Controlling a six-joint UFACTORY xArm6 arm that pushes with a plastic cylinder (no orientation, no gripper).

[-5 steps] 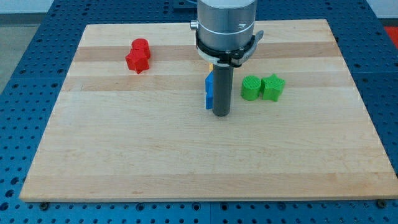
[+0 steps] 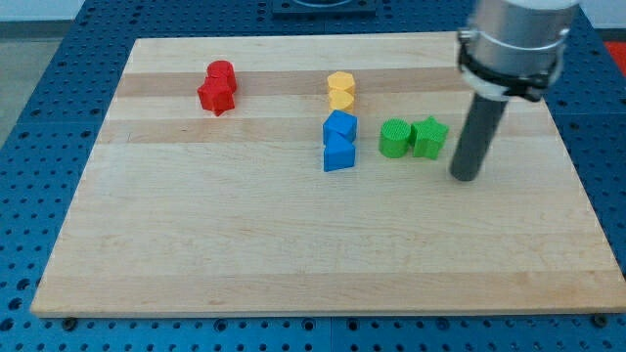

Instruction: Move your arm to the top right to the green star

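Wooden surface (image 2: 293,254) bore one green star (image 2: 429,136). It lay at ten o'clock, near the tool's tip (image 2: 466,177); rod bare, holding nothing.

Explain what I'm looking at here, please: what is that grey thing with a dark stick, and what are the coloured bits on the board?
That is a robot arm seen by one camera. It has no hand, so it holds nothing; it ends in a dark rod, and my tip slides on the wooden board to push blocks. The tip is just to the view's right of the green star, not touching it. A second green block sits against the star's left. Further left are two blue blocks, two yellow blocks above them, and red blocks.
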